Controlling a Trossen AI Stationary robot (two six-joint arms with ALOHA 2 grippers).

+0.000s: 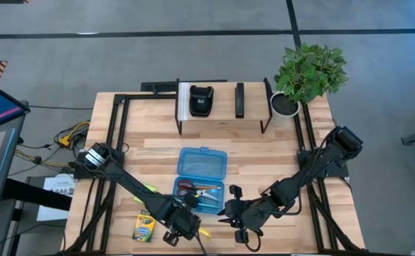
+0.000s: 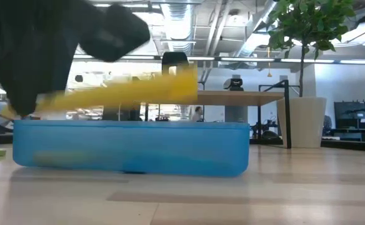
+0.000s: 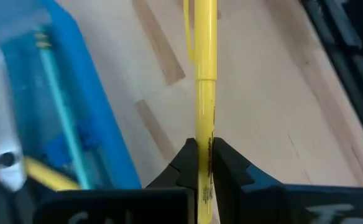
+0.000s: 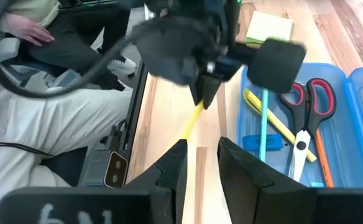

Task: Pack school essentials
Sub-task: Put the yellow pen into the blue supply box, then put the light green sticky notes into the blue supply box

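Left claw (image 3: 204, 163) clamped tight on yellow highlighter (image 3: 205, 62), pinching it near one end; the rest of the barrel sticks straight out past the fingertips. In the high view left claw (image 1: 186, 226) sits at about 7 o'clock of the blue case (image 1: 202, 180), just beside its near corner, highlighter (image 1: 203, 232) poking out toward 4 o'clock. Low view: highlighter (image 2: 117, 94) lifted above the case (image 2: 132, 147) rim, roughly level, slightly tilted.

Right claw (image 4: 200, 163) part open, nothing between the fingers; in the high view it (image 1: 228, 211) hovers at about 4 o'clock of the case, close to its near right corner, pointing at the left claw.

Case lies open on the table (image 1: 264, 153), lid half toward 12 o'clock. Inside the tray half: red-handled scissors (image 4: 306, 112), teal pen (image 4: 263, 127), another yellow highlighter (image 4: 275, 127), orange pencil (image 4: 321, 155), blue eraser (image 4: 255, 144).

Green sticky-note pad (image 4: 269, 28) on table just beyond the case in the right wrist view. Crayon box (image 1: 143, 226) on table at 8 o'clock of the case, near the left claw.

Black rack (image 1: 222, 107) with black devices at 12 o'clock, potted plant (image 1: 308, 71) at 1 o'clock. Person seated (image 4: 38, 74) off the table edge, seen in right wrist view.
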